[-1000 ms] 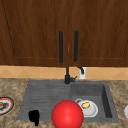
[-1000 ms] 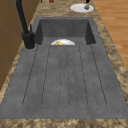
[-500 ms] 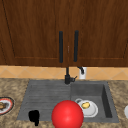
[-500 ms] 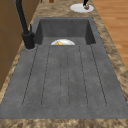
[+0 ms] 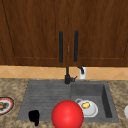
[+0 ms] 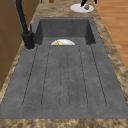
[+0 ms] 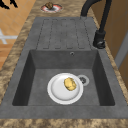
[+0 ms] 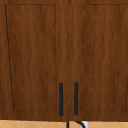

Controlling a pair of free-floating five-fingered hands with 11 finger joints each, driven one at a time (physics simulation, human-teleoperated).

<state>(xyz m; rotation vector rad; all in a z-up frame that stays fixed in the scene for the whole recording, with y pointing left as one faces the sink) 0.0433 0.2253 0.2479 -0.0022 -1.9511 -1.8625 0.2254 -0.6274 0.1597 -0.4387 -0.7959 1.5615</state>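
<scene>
Red ball (image 5: 67,114): plain, smooth, evenly coloured, perfectly round. Sits at bottom centre of front view, across the sink's front edge, lower curve cut by the frame's bottom. Hides the left rim of the white dish in the basin. Just right of the left hand (image 5: 34,116), a narrow gap between, not touching.

Red-rimmed plate (image 5: 11,103): round, flat on the worktop at far left of front view, partly cut by the frame edge, a brown lump of food on it. Seen again at top centre of right side view (image 7: 59,9), beyond the draining ribs.
</scene>
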